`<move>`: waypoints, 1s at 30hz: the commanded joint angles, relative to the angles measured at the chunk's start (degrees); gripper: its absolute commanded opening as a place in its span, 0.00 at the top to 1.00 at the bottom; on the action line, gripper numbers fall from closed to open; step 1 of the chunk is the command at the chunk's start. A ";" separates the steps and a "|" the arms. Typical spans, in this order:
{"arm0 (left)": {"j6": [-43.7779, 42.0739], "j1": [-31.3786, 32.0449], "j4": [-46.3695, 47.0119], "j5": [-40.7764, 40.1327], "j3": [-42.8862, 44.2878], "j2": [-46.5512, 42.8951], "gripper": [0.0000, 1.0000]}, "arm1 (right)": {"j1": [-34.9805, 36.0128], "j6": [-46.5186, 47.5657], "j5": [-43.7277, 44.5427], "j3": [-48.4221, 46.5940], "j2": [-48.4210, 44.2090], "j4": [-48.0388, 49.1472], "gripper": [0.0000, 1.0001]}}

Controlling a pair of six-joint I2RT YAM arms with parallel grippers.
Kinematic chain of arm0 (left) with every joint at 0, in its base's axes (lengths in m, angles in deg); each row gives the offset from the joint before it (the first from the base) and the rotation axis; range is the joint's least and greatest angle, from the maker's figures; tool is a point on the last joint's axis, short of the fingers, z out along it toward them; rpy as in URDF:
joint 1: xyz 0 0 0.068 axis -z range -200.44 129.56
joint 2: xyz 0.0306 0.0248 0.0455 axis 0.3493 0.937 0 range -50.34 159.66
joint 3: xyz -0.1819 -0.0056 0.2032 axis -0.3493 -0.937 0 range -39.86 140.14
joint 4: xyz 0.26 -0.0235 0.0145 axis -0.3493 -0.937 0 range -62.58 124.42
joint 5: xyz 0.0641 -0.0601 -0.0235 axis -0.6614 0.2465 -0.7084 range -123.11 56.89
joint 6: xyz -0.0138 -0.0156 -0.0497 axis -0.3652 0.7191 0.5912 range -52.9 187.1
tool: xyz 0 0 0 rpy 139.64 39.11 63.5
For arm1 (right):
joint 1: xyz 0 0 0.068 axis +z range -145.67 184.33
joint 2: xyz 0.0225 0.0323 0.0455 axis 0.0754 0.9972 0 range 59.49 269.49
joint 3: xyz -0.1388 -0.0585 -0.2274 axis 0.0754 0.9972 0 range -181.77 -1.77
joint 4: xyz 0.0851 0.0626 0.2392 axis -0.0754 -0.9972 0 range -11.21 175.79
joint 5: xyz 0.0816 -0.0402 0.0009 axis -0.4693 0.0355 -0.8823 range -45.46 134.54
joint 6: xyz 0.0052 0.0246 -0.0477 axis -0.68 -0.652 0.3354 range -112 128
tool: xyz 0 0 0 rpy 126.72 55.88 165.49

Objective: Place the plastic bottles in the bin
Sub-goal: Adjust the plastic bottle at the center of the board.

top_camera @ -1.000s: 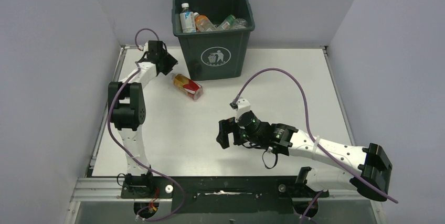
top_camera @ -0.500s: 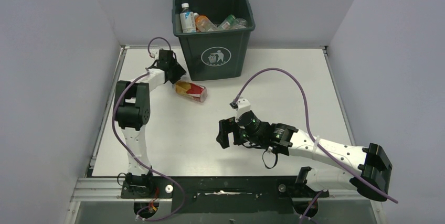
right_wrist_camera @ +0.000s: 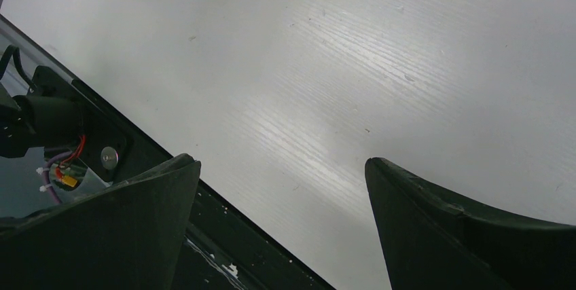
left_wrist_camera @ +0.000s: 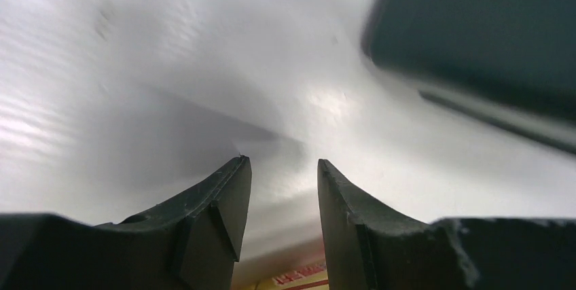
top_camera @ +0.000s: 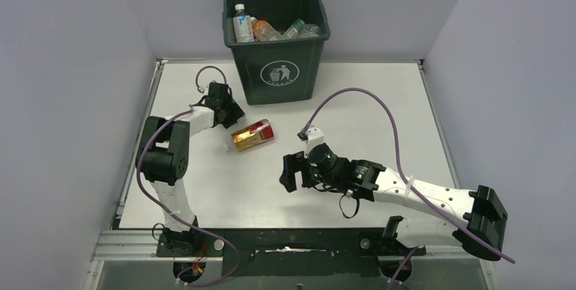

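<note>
My left gripper (top_camera: 231, 111), narrowly parted and empty, hangs just beside a bottle (top_camera: 253, 134) lying on the tabletop (top_camera: 224, 188) near the bin (top_camera: 276, 76). My right gripper (right_wrist_camera: 283, 161) gapes wide, holding nothing.

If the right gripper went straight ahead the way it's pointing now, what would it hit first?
Probably the bare table. The wrist view of the open right gripper shows only white tabletop ahead, though depth is hard to judge.

The left arm (top_camera: 165, 156) folds sharply at the elbow, forearm reaching forward; the left gripper (top_camera: 229, 111) sits low, fingers a narrow gap apart. The right arm (top_camera: 407, 191) stretches low leftward, the right gripper (top_camera: 289, 172) spread wide
</note>
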 commanded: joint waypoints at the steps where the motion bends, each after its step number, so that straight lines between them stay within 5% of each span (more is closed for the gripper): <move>1: -0.25 4.46 3.07 -0.32 -3.10 -6.30 0.60 | 0.01 -0.24 0.08 0.14 -0.31 3.11 0.02; 11: 2.44 10.00 2.86 -0.36 -13.74 -15.24 0.58 | 0.21 -0.95 -0.08 1.72 -1.00 3.96 0.02; 17: -0.85 8.67 -1.19 -0.99 -12.45 -19.71 0.55 | 0.18 -0.91 -0.36 1.89 -0.11 4.33 0.02; 25: -13.21 8.88 -1.99 6.55 -11.82 -27.15 0.18 | 0.29 -1.30 -0.36 2.66 -0.07 5.04 0.02; 30: -19.50 8.94 -2.56 12.28 -12.13 -30.46 0.15 | 0.20 -1.43 -0.78 2.92 0.14 5.61 0.02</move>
